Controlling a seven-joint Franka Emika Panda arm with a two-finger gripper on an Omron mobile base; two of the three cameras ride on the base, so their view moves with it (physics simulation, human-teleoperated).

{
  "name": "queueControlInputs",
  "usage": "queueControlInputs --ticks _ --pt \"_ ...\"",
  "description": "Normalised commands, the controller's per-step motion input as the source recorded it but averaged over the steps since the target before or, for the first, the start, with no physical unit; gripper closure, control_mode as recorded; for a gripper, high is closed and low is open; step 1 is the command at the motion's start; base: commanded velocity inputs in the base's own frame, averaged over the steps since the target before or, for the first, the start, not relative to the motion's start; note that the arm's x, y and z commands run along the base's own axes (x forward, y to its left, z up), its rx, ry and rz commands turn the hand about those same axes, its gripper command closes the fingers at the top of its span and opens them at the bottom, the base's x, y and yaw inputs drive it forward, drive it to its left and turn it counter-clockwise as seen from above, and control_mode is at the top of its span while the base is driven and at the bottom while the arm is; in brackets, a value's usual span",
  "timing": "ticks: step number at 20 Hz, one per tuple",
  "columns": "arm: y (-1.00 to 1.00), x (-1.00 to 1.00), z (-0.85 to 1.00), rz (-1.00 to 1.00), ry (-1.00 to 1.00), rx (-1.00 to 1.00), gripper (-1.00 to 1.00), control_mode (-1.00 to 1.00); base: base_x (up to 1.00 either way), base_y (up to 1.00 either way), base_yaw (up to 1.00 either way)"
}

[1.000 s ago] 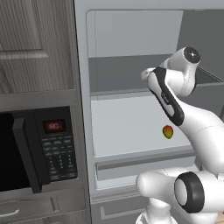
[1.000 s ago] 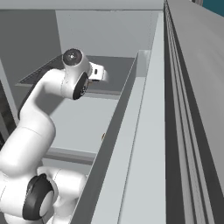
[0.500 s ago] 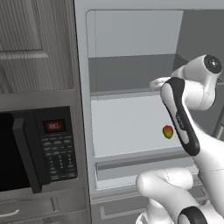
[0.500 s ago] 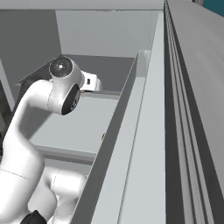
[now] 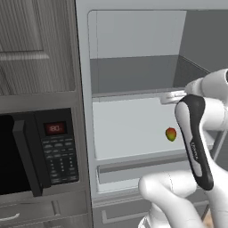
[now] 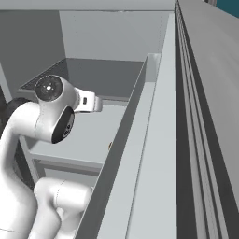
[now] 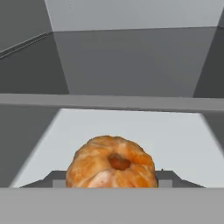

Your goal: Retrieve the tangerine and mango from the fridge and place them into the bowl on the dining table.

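One view shows fingers gripping the tangerine [image 7: 112, 162]; another, the shelved mango [image 5: 170, 134].

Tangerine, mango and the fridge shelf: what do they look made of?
Tangerine: lumpy, peeled orange segments with pale streaks and a dark central hollow; looks like real soft fruit. Mango: smooth skin, red blending to yellow-green, too small to judge its sheen. Fridge shelf: flat, pale and matte, likely plastic, though the rendering leaves it open.

You are pulling the arm [image 5: 196, 138] back out of the fridge [image 5: 133, 67], its upper joint swinging rightward in the left base view and leftward in the right base view.
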Motion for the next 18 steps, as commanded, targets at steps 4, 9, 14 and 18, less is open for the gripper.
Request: queueControlInputs --ticks 4,9,14,18 --pt "0.0 -0.17 0.0 0.01 0.0 0.0 1.0 1.0 -0.61 0.0 0.06" --pt "0.0 0.0 0.0 0.0 0.0 0.0 1.0 1.0 -0.91 0.01 0.13" --pt "0.0 0.0 0.0 0.0 0.0 0.0 1.0 1.0 -0.72 0.15 0.17" --pt "0.0 0.0 0.0 0.0 0.0 0.0 1.0 1.0 -0.55 0.08 0.29"
